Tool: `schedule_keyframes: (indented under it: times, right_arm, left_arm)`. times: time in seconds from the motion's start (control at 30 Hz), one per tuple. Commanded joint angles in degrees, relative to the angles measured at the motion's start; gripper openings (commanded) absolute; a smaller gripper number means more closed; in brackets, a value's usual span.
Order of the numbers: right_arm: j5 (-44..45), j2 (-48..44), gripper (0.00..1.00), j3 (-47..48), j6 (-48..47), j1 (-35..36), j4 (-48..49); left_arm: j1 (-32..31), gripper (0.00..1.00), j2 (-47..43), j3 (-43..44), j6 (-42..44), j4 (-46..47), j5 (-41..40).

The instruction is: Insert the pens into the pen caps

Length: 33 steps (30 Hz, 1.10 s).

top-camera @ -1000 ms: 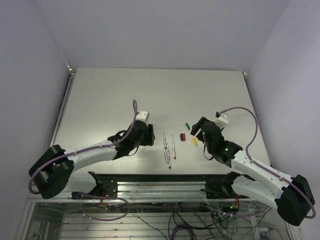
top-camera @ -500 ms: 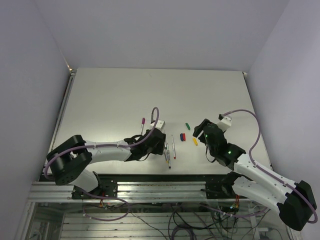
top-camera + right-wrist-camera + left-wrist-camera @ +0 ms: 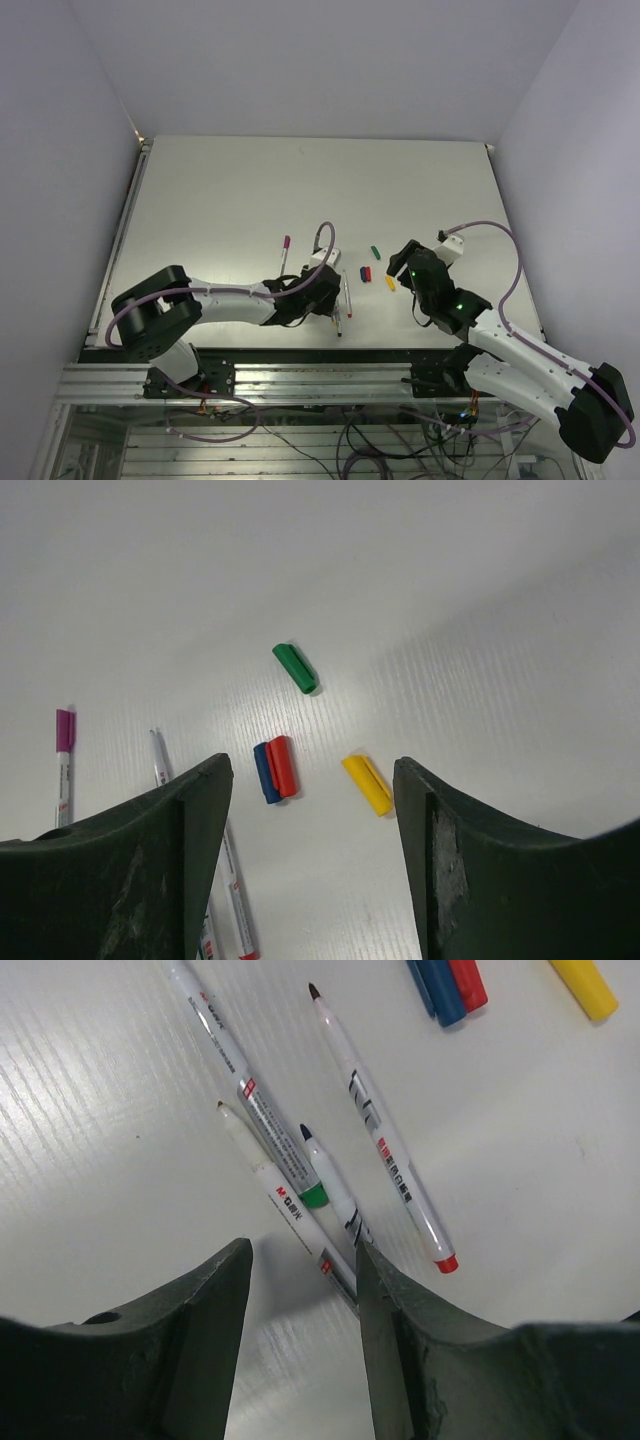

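Several uncapped white pens (image 3: 385, 1150) lie side by side on the table, seen from above as pens (image 3: 347, 295). My left gripper (image 3: 305, 1290) hangs open just over their near ends, and one pen (image 3: 285, 1205) runs in beside the right finger (image 3: 400, 1340); nothing is gripped. A pen with a purple cap (image 3: 285, 250) lies apart to the left. Loose caps lie to the right: green cap (image 3: 296, 668), blue cap (image 3: 263, 773) touching the red cap (image 3: 283, 766), and yellow cap (image 3: 368, 784). My right gripper (image 3: 310, 775) hovers open above the red and yellow caps.
The grey table (image 3: 220, 190) stretches back to the walls. Its near edge, with a metal rail (image 3: 320, 375), lies just in front of the pens. Both arms reach in low from the front.
My left gripper has moved right, away from the purple-capped pen, which now lies in view, to the loose pens; its jaws narrowed a little. The right gripper barely shifted.
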Motion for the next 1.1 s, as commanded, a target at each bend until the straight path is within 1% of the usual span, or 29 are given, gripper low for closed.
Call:
schedule_keyframes:
  times: [0.0, 0.53, 0.83, 1.07]
  right_arm:
    - [0.9, -0.8, 0.65, -0.7, 0.8, -0.2, 0.1]
    - [0.4, -1.1, 0.65, -1.0, 1.4, -0.1, 0.3]
    - [0.1, -1.2, 0.65, -0.9, 1.8, -0.2, 0.4]
    - [-0.3, 0.1, 0.65, -0.4, 2.1, -0.2, 0.9]
  left_arm:
    - [-0.7, 0.56, 1.5, 3.1, -1.0, -1.9, -3.5]
    - [-2.3, 0.50, 6.3, 7.7, -1.9, -11.3, -7.9]
    - [-2.9, 0.49, 8.5, 10.3, 1.2, -16.2, -7.4]
    - [-2.9, 0.45, 8.3, 11.8, 6.0, -19.7, -5.8]
